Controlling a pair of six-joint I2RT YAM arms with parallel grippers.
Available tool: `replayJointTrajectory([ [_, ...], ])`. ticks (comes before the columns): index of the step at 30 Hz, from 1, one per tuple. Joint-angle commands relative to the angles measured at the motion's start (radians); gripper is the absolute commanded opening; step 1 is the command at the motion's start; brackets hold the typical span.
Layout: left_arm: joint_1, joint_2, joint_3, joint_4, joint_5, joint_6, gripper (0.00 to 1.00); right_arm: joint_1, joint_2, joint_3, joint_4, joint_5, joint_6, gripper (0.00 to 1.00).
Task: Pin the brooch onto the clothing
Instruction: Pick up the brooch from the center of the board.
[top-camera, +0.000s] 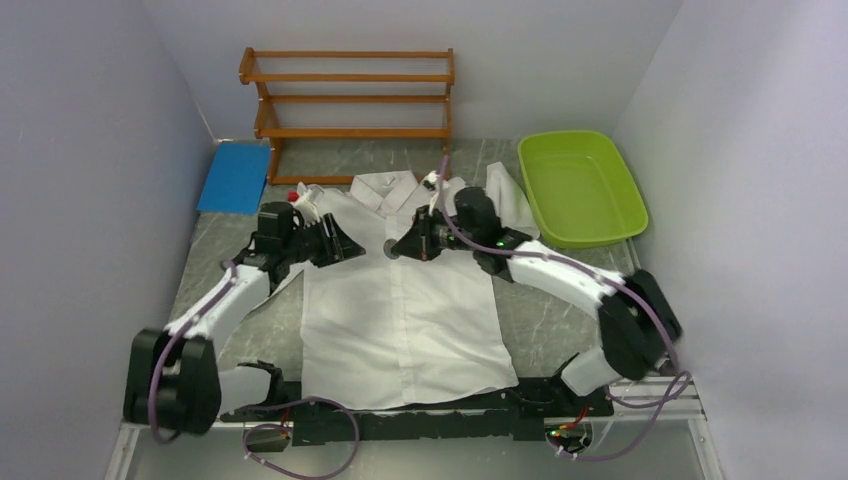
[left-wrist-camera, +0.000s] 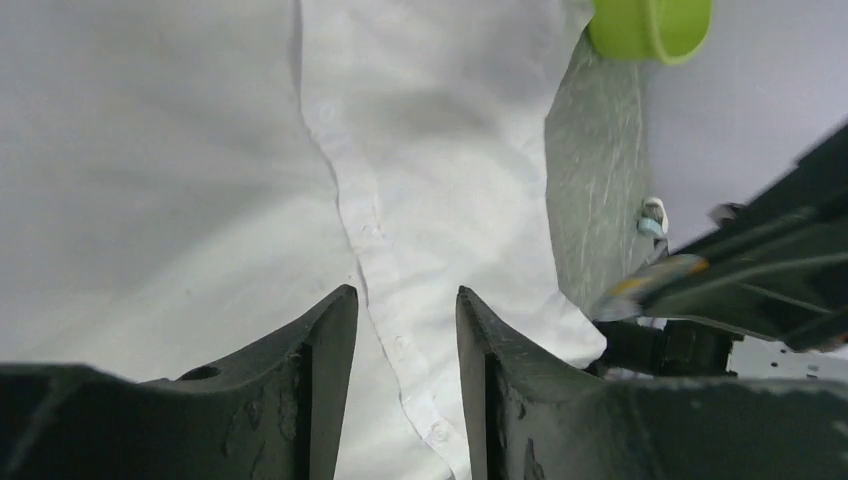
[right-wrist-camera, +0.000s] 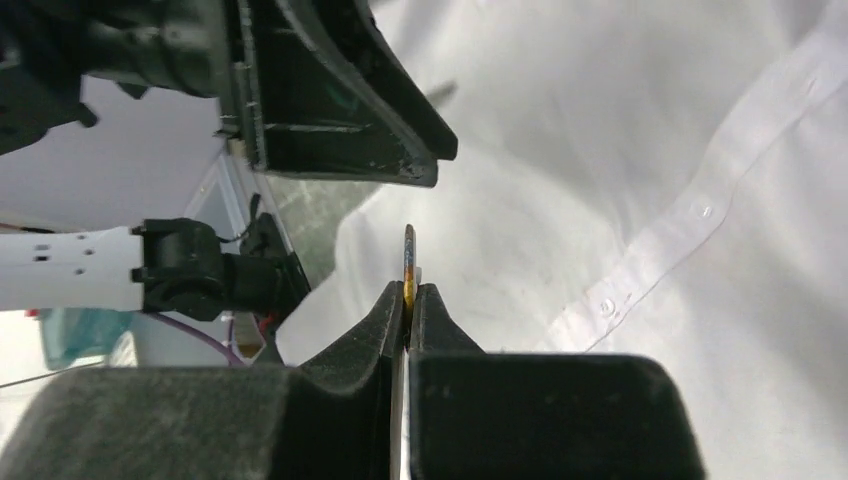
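Top external view: the clothing (top-camera: 400, 320), a white long-sleeved shirt, lies spread flat on the table (top-camera: 540, 335), collar toward the far wall and hem by the arm bases. I note both arms reaching in over its chest, the left gripper (top-camera: 352, 250) from the left and the right gripper (top-camera: 400, 248) from the right, tips facing each other, near but apart. Right wrist view: the right gripper's fingers are pressed together on the brooch (right-wrist-camera: 409, 255), a thin gold-coloured disc seen edge-on, standing up out of the fingertips above the fabric. Whether it touches the fabric I cannot tell. Left wrist view: the left gripper's jaws stand moderately parted with nothing between them, over the shirt's button strip (left-wrist-camera: 350, 215). Beyond the shirt I record a green basin (top-camera: 580, 185) at far right, a wooden rack (top-camera: 350, 95) against the back wall, and a blue pad (top-camera: 235, 177) at far left.
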Motion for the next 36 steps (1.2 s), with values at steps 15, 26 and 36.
replayJointTrajectory([
  [15, -0.003, -0.408, 0.230, -0.426, -0.260, 0.206, 0.55, 0.006, -0.612, -0.323, 0.131, 0.185, -0.641, 0.00],
  [26, -0.003, -0.343, 0.214, -0.386, -0.128, -0.071, 0.56, 0.150, -0.696, -0.272, -0.254, -0.105, -1.590, 0.00],
  [36, -0.023, -0.350, 0.097, -0.091, 0.007, -0.428, 0.55, 0.456, -0.735, -0.415, 0.102, 0.597, -1.908, 0.00],
])
